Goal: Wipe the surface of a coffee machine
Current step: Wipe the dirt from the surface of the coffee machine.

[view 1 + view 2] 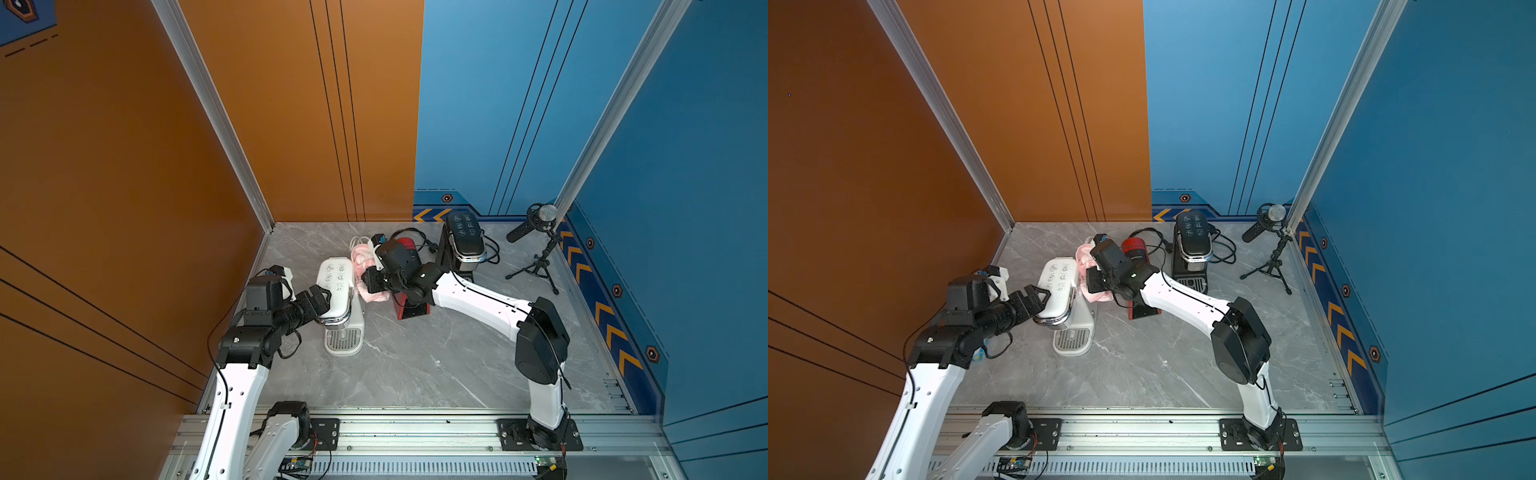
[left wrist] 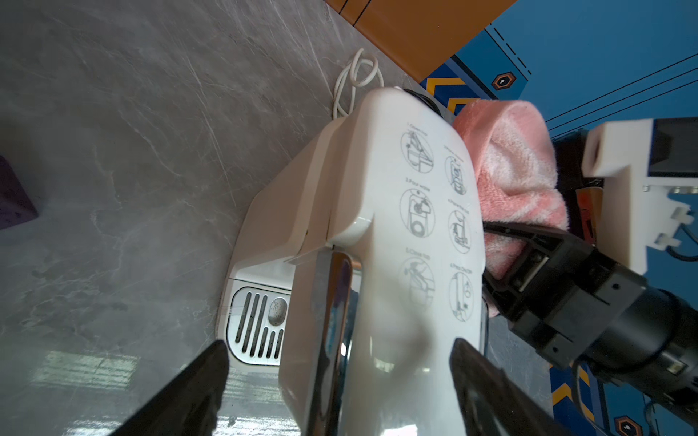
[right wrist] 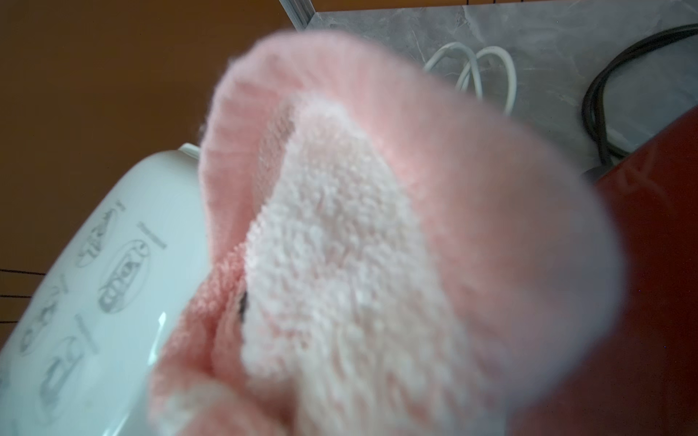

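Observation:
A white coffee machine (image 1: 338,286) (image 1: 1059,286) (image 2: 396,245) stands left of the table's middle, with printed pictograms on its curved top. My left gripper (image 1: 326,297) (image 1: 1040,297) (image 2: 340,377) is open and straddles the front of the machine's head; one finger stands clear of it. A fluffy pink cloth (image 1: 360,257) (image 1: 1086,255) (image 2: 513,170) (image 3: 359,245) rests against the far side of the head. My right gripper (image 1: 368,282) (image 1: 1090,280) (image 2: 502,260) is shut on the cloth. In the right wrist view the cloth hides the fingers, and the machine (image 3: 94,283) lies beside it.
A red coffee machine (image 1: 415,309) (image 1: 1133,245) stands under my right arm and a black one (image 1: 467,241) (image 1: 1194,237) behind it, with loose black cables. A white cable (image 2: 357,75) lies behind the white machine. A microphone on a tripod (image 1: 540,220) stands at the back right.

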Controlling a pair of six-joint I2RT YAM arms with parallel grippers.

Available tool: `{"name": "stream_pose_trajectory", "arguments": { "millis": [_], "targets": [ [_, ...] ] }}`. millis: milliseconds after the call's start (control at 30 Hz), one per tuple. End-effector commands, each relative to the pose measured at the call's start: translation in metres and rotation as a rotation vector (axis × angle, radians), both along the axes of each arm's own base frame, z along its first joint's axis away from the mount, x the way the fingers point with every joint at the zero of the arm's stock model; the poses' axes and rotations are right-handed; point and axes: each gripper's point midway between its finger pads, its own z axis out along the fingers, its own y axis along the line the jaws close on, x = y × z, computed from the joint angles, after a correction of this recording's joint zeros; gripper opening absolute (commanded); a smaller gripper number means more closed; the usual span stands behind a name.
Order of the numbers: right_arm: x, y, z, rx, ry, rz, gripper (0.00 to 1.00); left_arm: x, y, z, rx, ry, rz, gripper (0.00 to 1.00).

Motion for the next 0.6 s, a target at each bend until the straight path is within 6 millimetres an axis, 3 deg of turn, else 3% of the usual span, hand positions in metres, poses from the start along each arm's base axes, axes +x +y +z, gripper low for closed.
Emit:
{"name": "stream_pose_trajectory", "arguments": {
  "millis": [0,367,567],
  "targets": [
    [-0.004,0.003,-0.019,0.002,0.023,-0.011,0.00,0.002,0.003,-0.009,0.048,0.014,-0.007,0.92],
    [-0.038,0.018,-0.114,-0.107,0.137,0.039,0.00,0.001,0.002,-0.027,0.059,0.058,-0.023,0.92],
    [-0.046,0.012,-0.161,-0.207,0.158,0.000,0.00,-0.001,0.000,-0.026,0.056,0.053,-0.030,0.92]
  ]
}}
